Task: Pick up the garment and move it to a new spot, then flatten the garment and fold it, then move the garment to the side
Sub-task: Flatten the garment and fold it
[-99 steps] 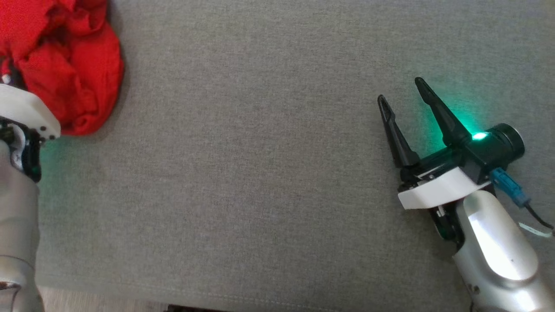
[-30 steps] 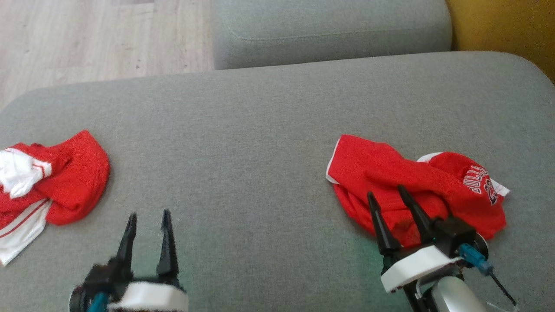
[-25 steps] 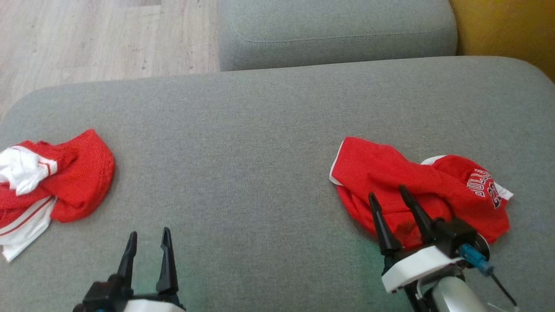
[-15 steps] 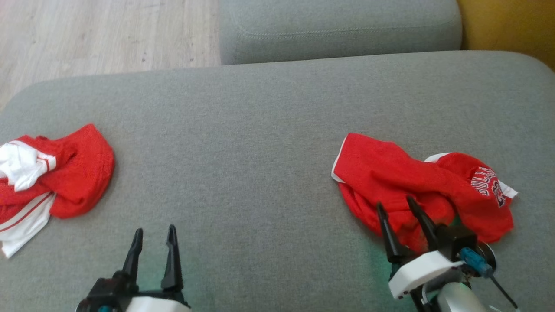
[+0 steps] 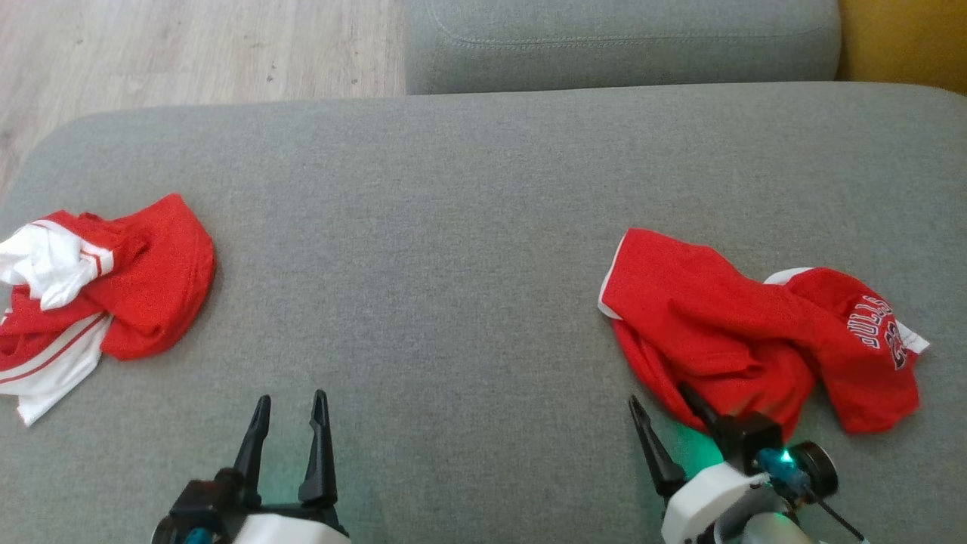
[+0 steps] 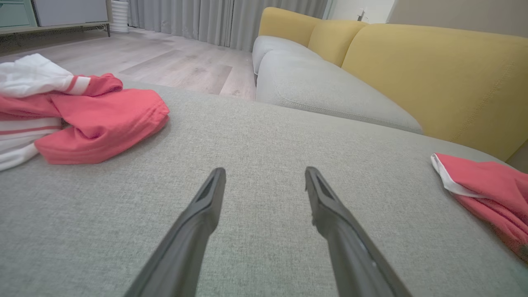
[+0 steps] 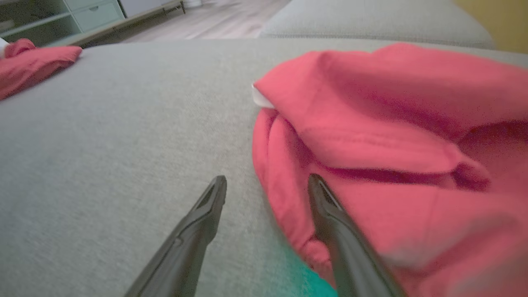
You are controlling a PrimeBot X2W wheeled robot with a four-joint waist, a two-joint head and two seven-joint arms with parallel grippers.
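A crumpled red jersey (image 5: 755,332) with white trim and dark lettering lies on the right of the grey sofa cushion (image 5: 453,249). My right gripper (image 5: 659,395) is open at the jersey's near-left edge. In the right wrist view one finger rests over the red cloth (image 7: 392,144) and the other over bare cushion, the gripper (image 7: 268,180) holding nothing. My left gripper (image 5: 287,404) is open above bare cushion at the lower left, and the left wrist view shows that gripper (image 6: 264,173) empty.
A second crumpled red and white garment (image 5: 113,287) lies at the cushion's left end, also seen as a garment (image 6: 95,119) in the left wrist view. Another grey cushion (image 5: 619,38) and a yellow sofa back (image 6: 433,70) stand behind. Wooden floor (image 5: 189,53) lies beyond the far-left edge.
The head camera has swung and tilted, shifting the whole picture. Relative to the jersey, my right gripper has drawn back from over the cloth to its near edge. My left gripper has opened, and my right gripper stays open.
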